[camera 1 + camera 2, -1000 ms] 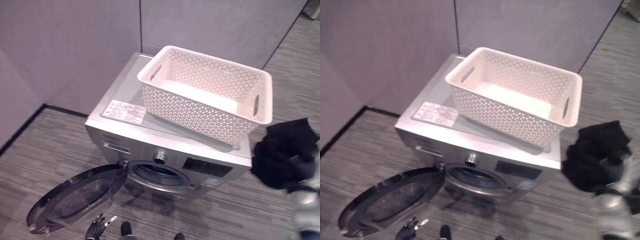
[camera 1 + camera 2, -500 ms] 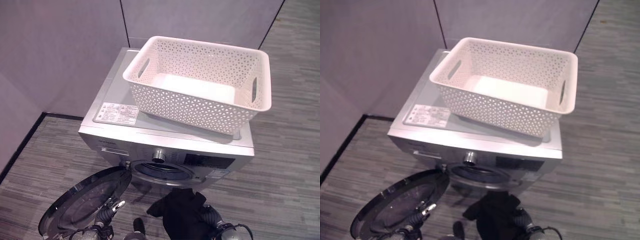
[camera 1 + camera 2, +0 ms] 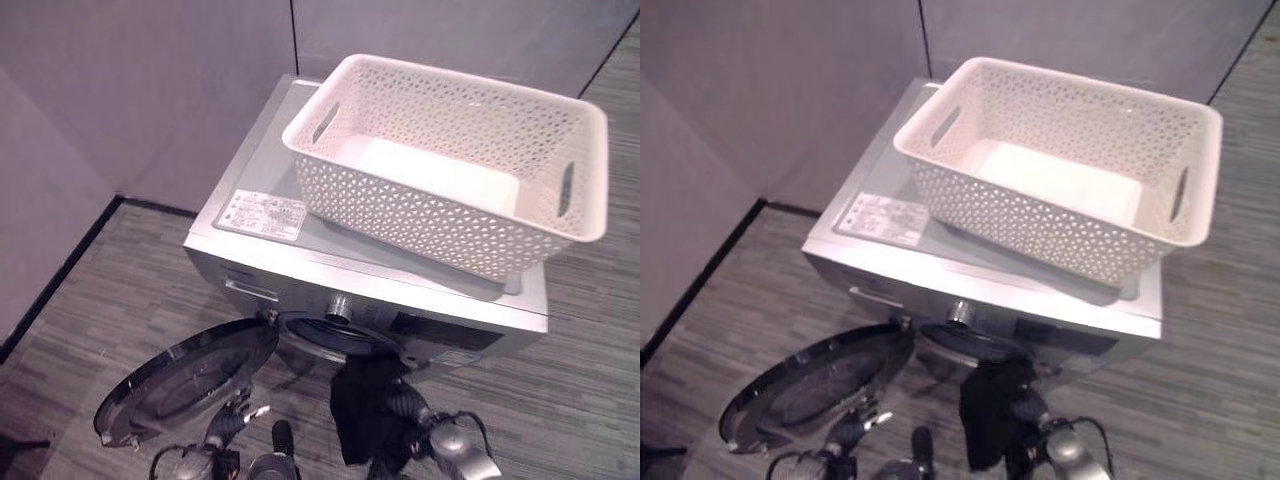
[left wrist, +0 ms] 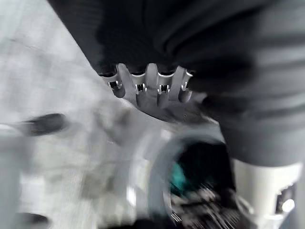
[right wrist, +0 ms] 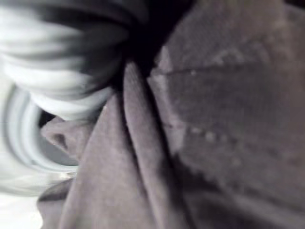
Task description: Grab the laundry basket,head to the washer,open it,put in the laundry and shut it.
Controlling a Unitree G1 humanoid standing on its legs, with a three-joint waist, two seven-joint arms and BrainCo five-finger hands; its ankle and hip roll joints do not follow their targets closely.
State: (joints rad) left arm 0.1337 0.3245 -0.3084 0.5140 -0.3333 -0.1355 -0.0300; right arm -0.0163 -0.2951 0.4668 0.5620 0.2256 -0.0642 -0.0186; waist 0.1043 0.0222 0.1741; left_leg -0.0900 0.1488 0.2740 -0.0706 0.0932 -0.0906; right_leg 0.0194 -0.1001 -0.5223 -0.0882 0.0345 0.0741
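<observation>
A silver front-loading washer (image 3: 300, 275) stands with its round door (image 3: 190, 385) swung open to the left, so the dark drum opening (image 3: 335, 335) shows. An empty white lattice laundry basket (image 3: 400, 205) sits on the washer's top. My right hand (image 3: 415, 410) is shut on a black garment (image 3: 362, 405), which hangs just below and in front of the opening. The right wrist view has the garment (image 5: 214, 119) bunched close by the opening's pale rim (image 5: 28, 133). My left hand (image 3: 232, 425) is low beside the open door, its fingers (image 4: 147, 88) relaxed and holding nothing.
Grey partition walls (image 3: 150, 90) stand behind and left of the washer. Striped grey carpet (image 3: 590, 380) lies around it. A white label (image 3: 265, 213) is stuck on the washer's lid by the basket.
The camera has shifted. My right hand has swung the black garment from the washer's right side to just in front of the drum opening. The left hand stays by the door.
</observation>
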